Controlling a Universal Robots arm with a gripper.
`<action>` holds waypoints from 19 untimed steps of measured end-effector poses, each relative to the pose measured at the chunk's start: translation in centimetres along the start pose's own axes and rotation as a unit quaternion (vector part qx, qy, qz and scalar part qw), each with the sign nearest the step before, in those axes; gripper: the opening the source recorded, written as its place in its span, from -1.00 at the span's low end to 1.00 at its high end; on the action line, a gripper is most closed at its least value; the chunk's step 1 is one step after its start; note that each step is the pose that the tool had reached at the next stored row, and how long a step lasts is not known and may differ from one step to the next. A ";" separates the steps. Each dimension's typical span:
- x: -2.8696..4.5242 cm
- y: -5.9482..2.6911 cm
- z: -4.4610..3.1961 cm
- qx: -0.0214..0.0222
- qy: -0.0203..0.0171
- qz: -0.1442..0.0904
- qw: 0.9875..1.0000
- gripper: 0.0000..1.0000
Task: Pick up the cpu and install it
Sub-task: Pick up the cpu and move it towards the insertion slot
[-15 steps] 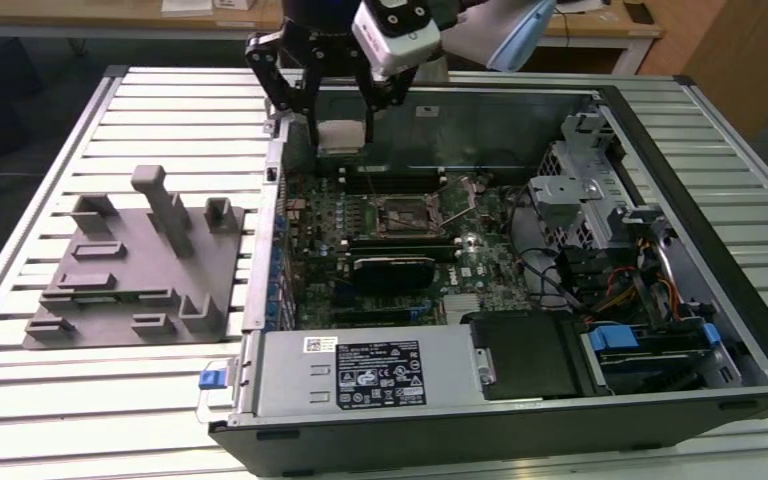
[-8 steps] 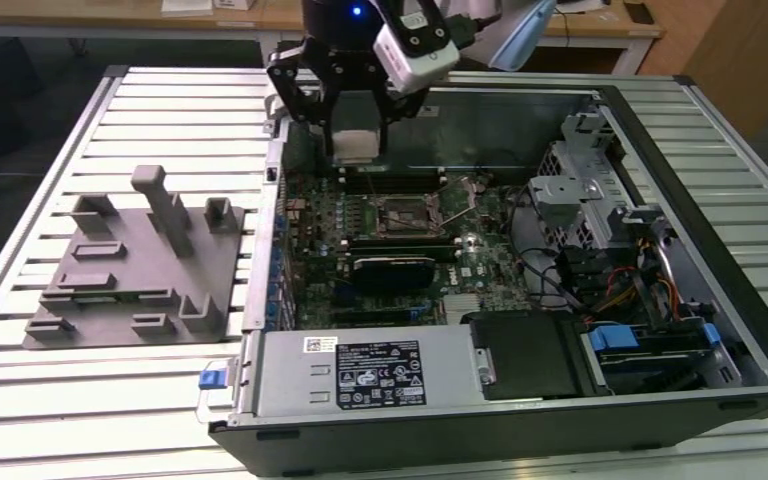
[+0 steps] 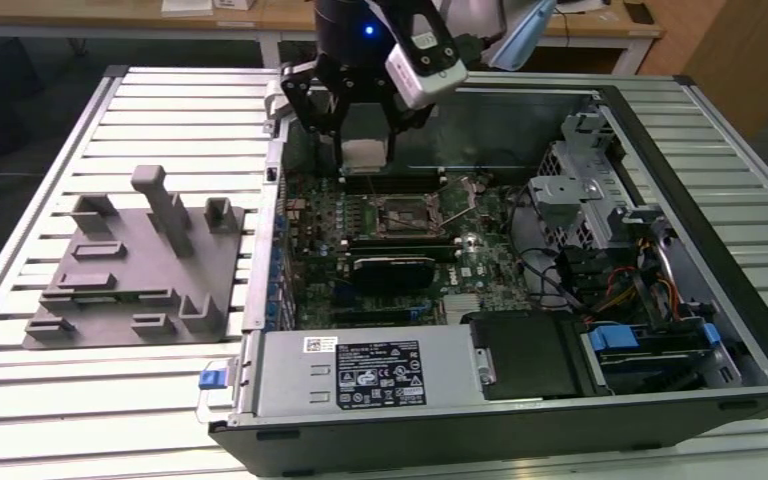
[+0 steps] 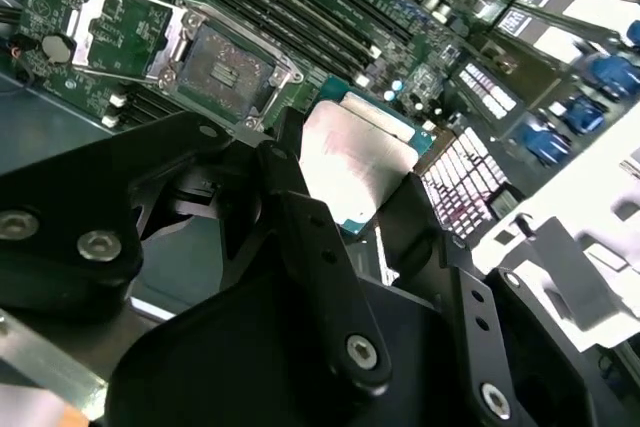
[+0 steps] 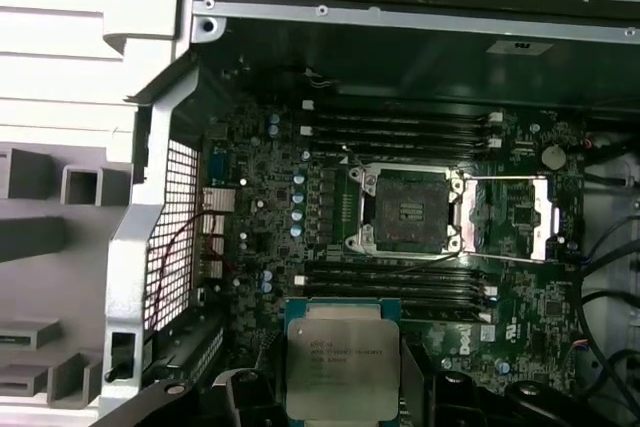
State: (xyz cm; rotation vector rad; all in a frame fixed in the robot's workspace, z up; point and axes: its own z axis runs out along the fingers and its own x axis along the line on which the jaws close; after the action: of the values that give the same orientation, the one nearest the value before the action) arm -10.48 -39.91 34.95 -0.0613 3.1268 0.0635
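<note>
My gripper (image 3: 364,148) hangs over the back of the open computer case and is shut on the cpu (image 3: 364,156), a small flat square chip with a pale silver top. Both wrist views show the cpu (image 4: 352,152) (image 5: 340,367) clamped between the black fingers (image 4: 300,217), held above the green motherboard (image 5: 250,217). The open cpu socket (image 3: 407,212) (image 4: 225,62) (image 5: 410,209) lies empty, its metal load frame flipped aside. The cpu hovers short of the socket, above the memory slots (image 5: 400,287) beside it.
A grey plastic tray with upright posts (image 3: 131,270) sits on the slatted table at the exterior view's left. Inside the case are a power supply (image 3: 357,375) at the front, a drive cage (image 3: 584,190) and cables (image 3: 624,290) at the exterior view's right.
</note>
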 end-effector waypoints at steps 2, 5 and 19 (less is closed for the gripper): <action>-0.22 0.15 0.37 0.000 0.000 0.000 1.000 0.08; -0.63 0.44 0.92 0.000 0.000 0.000 1.000 0.08; -3.16 1.30 3.40 0.000 0.001 0.000 1.000 0.08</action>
State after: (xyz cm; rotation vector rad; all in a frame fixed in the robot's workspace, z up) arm -7.33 -38.36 31.65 -0.0613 3.1297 0.0638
